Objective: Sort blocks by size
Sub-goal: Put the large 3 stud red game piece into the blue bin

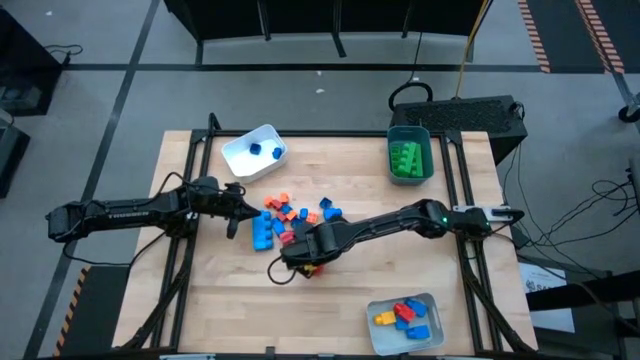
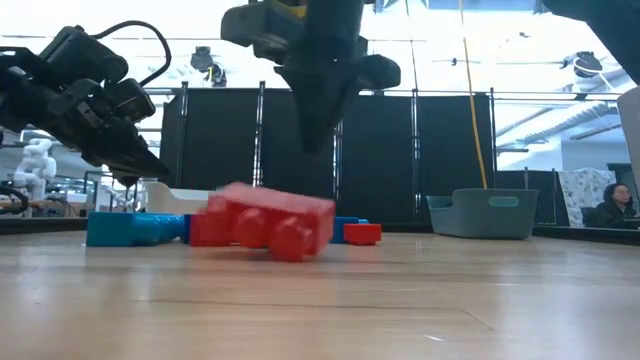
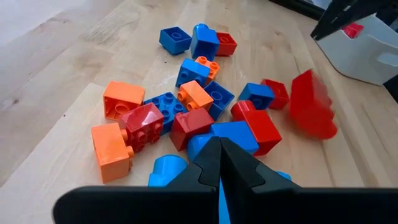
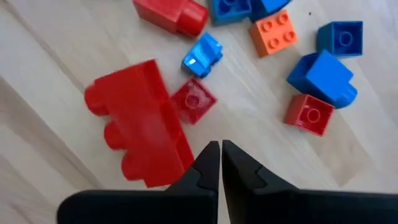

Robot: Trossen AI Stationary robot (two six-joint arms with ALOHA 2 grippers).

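Right claw [image 4: 220,149] clenched empty beside long red brick [image 4: 140,121]; risk: brick skids across tabletop [image 1: 220,290] if nudged.

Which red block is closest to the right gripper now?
The long red block with studs along its side, lying just beside the shut right gripper. It is far bigger than the small red cubes, which lie farther off.

One camera looks straight down on the table [image 1: 330,300]; another sits level at its edge. Both wrist cameras hang close over the blocks [image 3: 186,99], seen in all four views.
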